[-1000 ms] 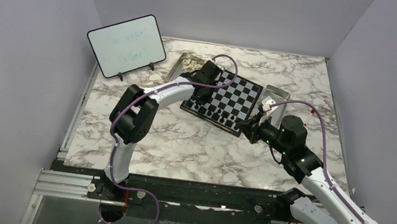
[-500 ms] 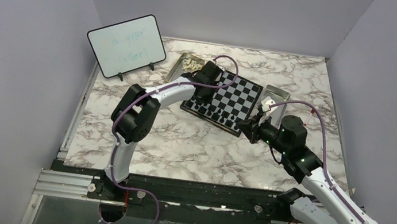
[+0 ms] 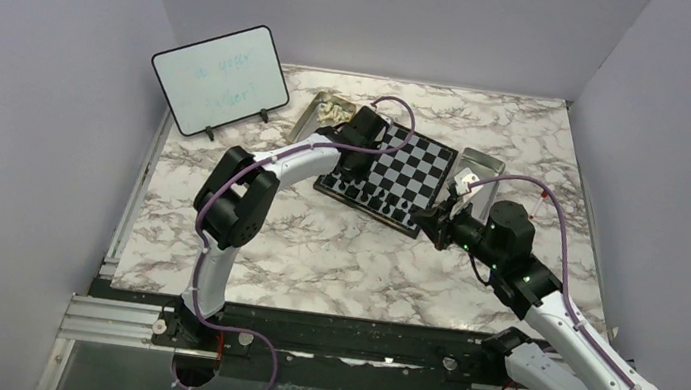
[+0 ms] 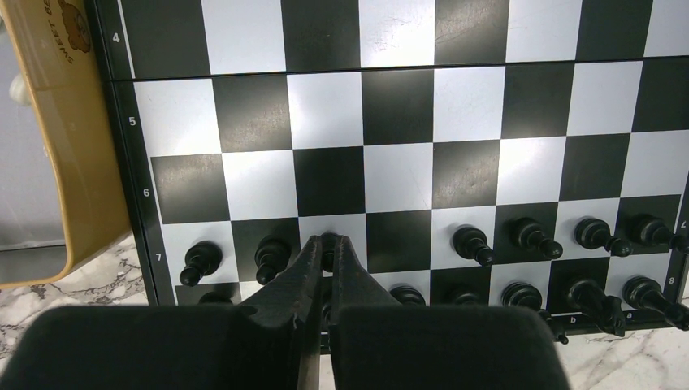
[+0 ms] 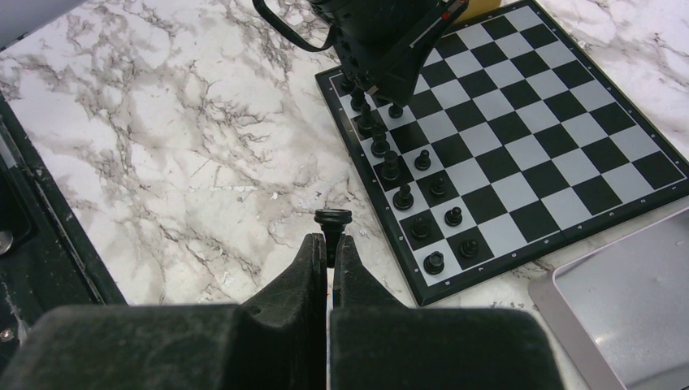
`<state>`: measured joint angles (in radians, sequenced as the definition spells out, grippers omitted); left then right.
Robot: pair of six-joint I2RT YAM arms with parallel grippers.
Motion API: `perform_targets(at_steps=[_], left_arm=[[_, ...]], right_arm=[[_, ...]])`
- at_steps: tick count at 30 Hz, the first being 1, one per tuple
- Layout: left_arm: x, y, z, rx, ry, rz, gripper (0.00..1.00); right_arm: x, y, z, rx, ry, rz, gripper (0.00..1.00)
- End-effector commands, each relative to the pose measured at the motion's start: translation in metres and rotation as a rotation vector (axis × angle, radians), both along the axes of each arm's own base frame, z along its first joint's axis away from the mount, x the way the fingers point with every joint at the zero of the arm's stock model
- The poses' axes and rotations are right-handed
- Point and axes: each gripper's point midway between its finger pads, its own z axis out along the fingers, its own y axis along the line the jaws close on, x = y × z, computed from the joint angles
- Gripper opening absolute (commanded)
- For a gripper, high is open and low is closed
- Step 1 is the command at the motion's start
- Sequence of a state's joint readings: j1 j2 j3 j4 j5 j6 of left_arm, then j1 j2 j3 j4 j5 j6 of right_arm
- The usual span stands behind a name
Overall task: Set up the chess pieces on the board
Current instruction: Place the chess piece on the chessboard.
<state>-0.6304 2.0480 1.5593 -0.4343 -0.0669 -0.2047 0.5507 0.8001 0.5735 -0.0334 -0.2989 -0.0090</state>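
Tiny black chessmen (image 4: 528, 236) nearly fill the flat checked board's (image 4: 398, 106) lower two rows. The left gripper (image 4: 327, 246) clamps a black pawn (image 4: 328, 240), the right gripper (image 5: 329, 240) a black piece (image 5: 333, 218). The cream-white chessmen (image 3: 333, 109) are left to place.

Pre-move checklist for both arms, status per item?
1. Left gripper shut on black pawn in row 7: ok.
2. That pawn seated on its square: cannot tell, the fingers hide its base.
3. Pawn row full: not ok, there is an empty square beside the held pawn.
4. Right gripper shut on black piece: ok.
5. That piece over the board: not ok, it hangs over the marble table beside it.
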Motion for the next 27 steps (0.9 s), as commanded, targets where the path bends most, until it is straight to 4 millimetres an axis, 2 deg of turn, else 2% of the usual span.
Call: perform_targets(at_steps=[1, 11, 15, 19, 22, 27], left_arm=[[0.003, -0.008, 0.003, -0.031, -0.003, -0.012, 0.07], [0.003, -0.006, 0.008, -0.022, 0.000, -0.013, 0.24], [0.007, -0.005, 0.022, -0.023, -0.021, -0.003, 0.30], [0.011, -0.010, 0.051, -0.058, -0.051, -0.003, 0.32], [0.007, -0.019, 0.085, -0.149, -0.060, -0.027, 0.32], [-0.019, -0.036, 0.142, -0.388, -0.006, -0.154, 0.33]], right_arm=[[0.001, -0.002, -0.001, -0.014, -0.011, -0.015, 0.01], [0.001, -0.003, -0.003, -0.015, -0.008, -0.017, 0.01], [0.001, -0.002, -0.003, -0.014, -0.004, -0.015, 0.01], [0.001, -0.002, -0.001, -0.011, -0.004, -0.014, 0.01], [0.000, -0.001, 0.000, -0.006, 0.000, -0.012, 0.01], [-0.003, 0.004, 0.006, 0.011, 0.000, 0.020, 0.01]])
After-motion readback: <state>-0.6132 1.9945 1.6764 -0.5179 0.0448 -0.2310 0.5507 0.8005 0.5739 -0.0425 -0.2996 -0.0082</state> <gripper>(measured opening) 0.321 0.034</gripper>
